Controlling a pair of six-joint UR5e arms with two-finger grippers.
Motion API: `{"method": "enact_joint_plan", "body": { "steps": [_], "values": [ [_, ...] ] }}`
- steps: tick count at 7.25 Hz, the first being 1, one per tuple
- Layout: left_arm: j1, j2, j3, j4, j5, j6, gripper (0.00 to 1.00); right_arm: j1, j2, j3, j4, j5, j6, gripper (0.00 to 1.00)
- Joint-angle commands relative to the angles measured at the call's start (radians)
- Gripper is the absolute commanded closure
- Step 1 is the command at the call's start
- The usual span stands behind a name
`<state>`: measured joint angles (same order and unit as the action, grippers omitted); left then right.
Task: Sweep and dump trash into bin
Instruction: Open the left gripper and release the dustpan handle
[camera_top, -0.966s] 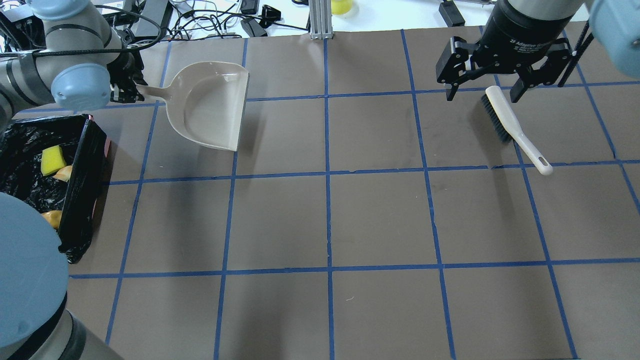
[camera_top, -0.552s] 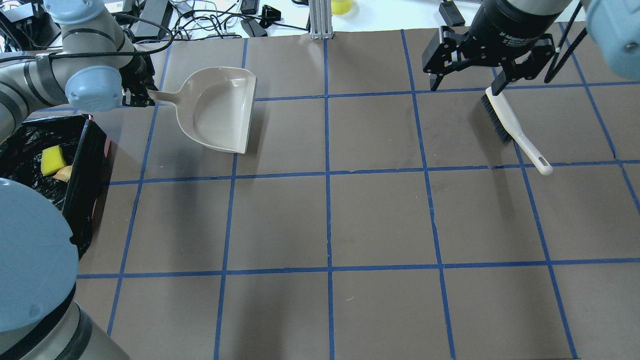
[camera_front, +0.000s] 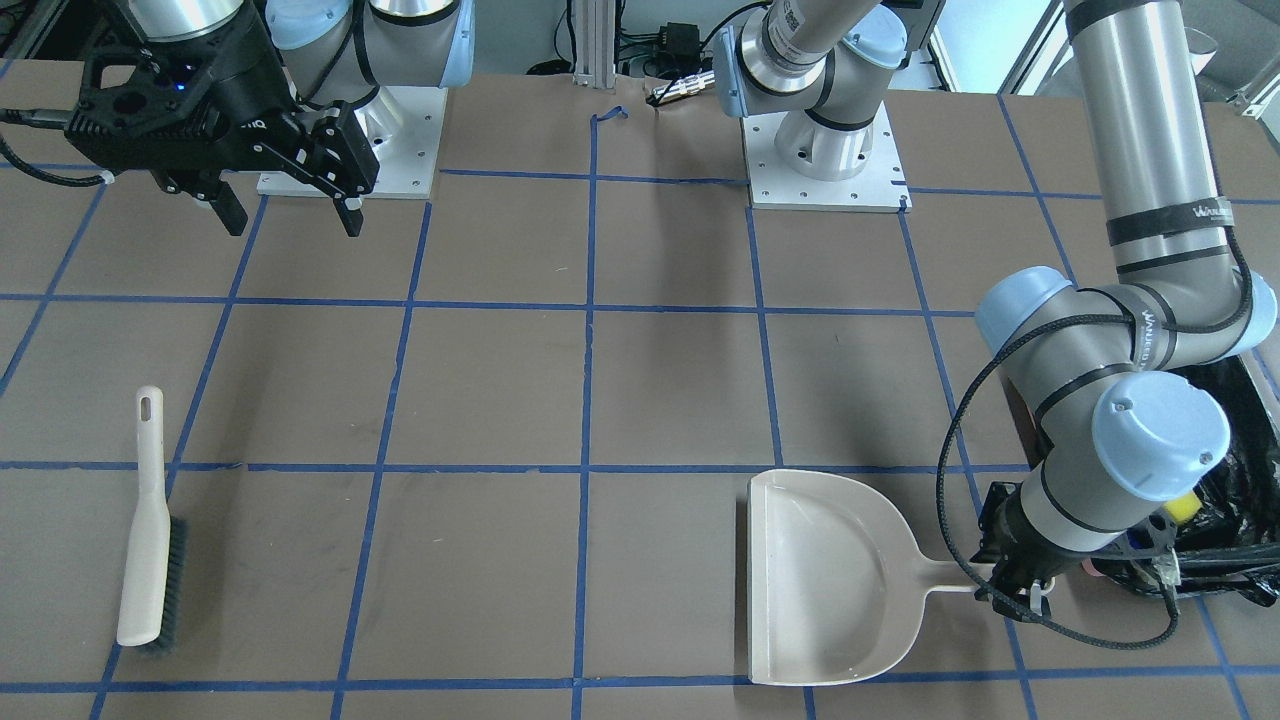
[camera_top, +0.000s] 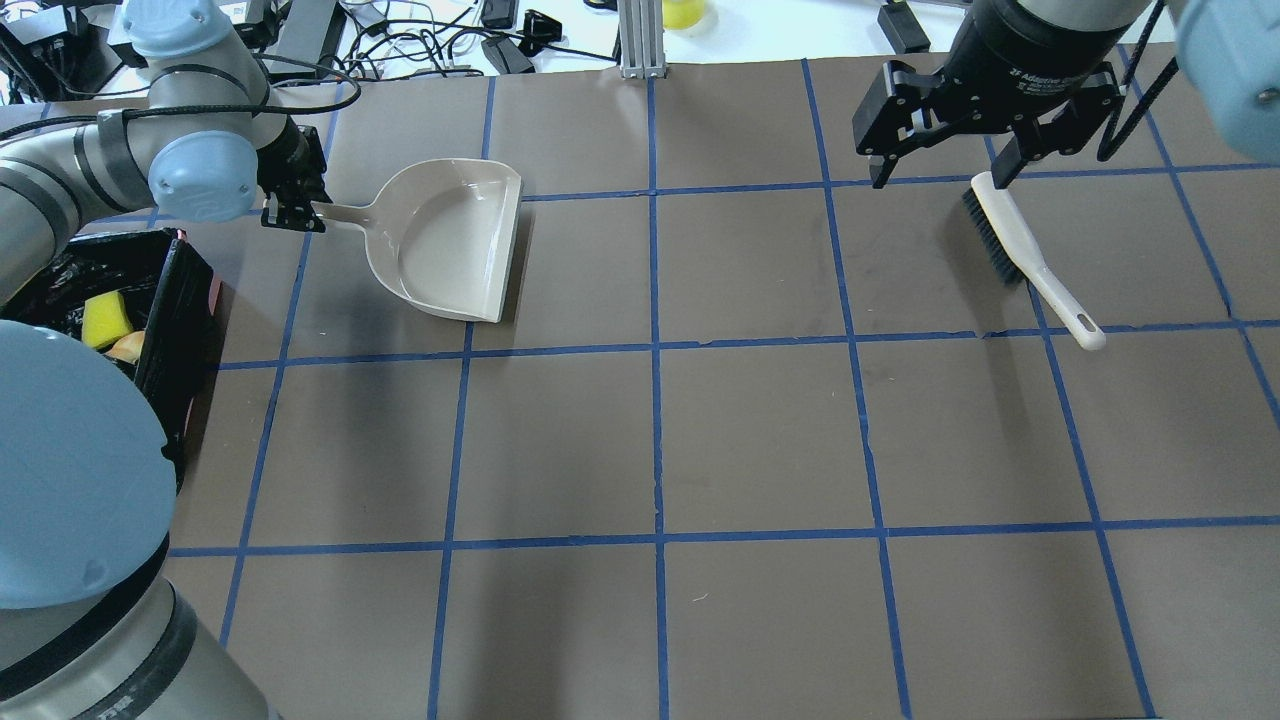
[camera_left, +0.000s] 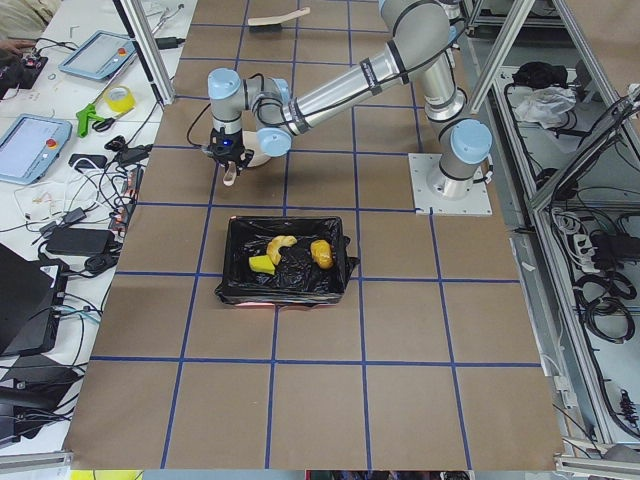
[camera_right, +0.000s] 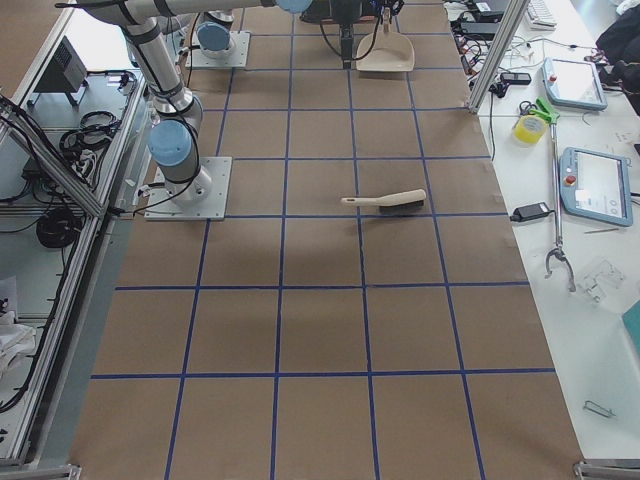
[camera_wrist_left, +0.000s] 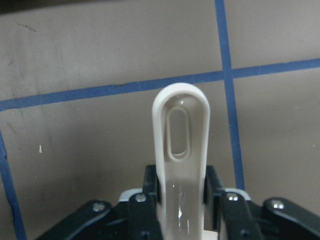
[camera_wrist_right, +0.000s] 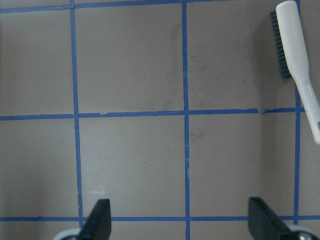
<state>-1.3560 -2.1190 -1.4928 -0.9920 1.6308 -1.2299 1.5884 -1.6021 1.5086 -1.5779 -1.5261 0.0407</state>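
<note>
Brown and gridded in blue, the worktop (camera_top: 760, 440) carries the bin (camera_top: 178, 300) at its left edge. The trash lies inside: sponge piece (camera_top: 104, 320), curved slice (camera_left: 281, 243), potato-shaped lump (camera_left: 321, 254). Beyond it, the left claw (camera_top: 290, 213) is clenched on the handle of the empty dustpan (camera_top: 450, 245). Near the far right corner, the right claw (camera_top: 940, 178) hangs released above the brush (camera_top: 1010, 240). Dumping looks finished; the next move calls for letting go of the dustpan.

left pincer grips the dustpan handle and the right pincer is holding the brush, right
No. The left pincer does grip the dustpan handle, but the right pincer is open and empty; the brush lies loose on the table, as the overhead exterior view shows.
</note>
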Motion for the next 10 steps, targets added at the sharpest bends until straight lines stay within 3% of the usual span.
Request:
{"method": "enact_joint_plan", "body": {
  "steps": [1,10],
  "values": [
    [0.000,-0.010,0.011,-0.027,-0.028,0.004,1.00,0.001,0.002,-0.001,-0.005,-0.029,-0.008,0.04],
    [0.000,-0.058,0.037,-0.017,-0.020,-0.002,1.00,0.001,0.007,0.001,-0.014,-0.035,-0.028,0.01]
  ]
}}
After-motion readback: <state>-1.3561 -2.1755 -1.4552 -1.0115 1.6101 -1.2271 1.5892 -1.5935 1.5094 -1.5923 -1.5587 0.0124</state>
